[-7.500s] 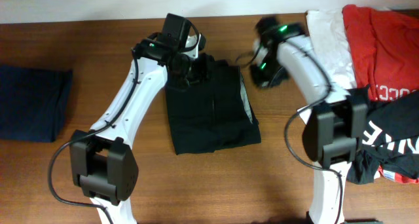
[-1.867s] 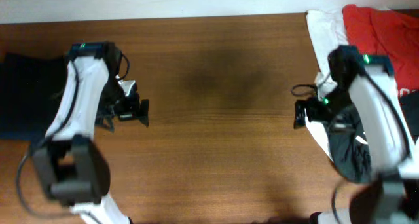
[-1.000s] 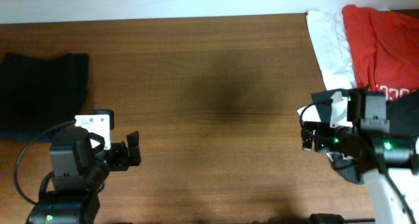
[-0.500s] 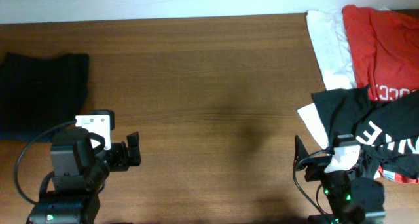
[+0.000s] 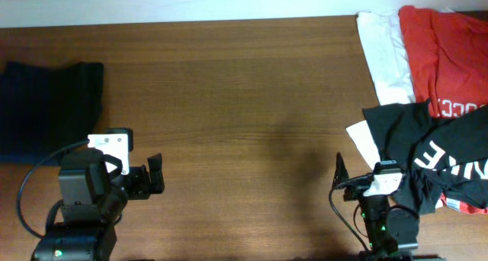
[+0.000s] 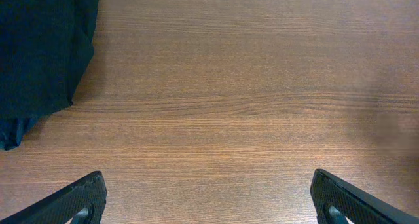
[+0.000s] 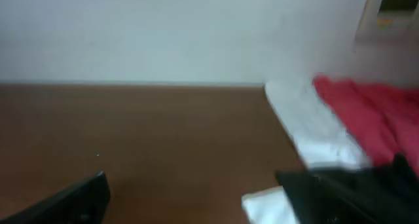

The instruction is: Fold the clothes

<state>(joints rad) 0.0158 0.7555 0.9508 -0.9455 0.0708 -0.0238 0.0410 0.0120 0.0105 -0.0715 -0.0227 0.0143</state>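
- The left arm [image 5: 84, 196] sat at the near left edge of the wooden worktop [image 5: 244, 93]. The left jaws were spread wide, one finger [image 6: 82, 199] at each lower corner of the left wrist view, with only bare wood between them.
- The right arm [image 5: 387, 215] sat at the near right edge. Its wrist view was blurred, but the right jaws looked wide open and held nothing.
- A folded black garment [image 5: 49, 108] lay flat at the far left of the worktop, close beside the left arm. Its right edge [image 6: 39, 54] showed in the upper left of the left wrist view.
- The remaining clothes lay heaped at the right end. A white garment [image 5: 385, 55] lay along the inner side and a red garment [image 5: 446, 55] overlapped it.
- A crumpled black garment with white lettering [image 5: 431, 146] lay nearer the front, just beside the right arm and partly on top of the red one.
- The middle of the worktop carried no cloth.
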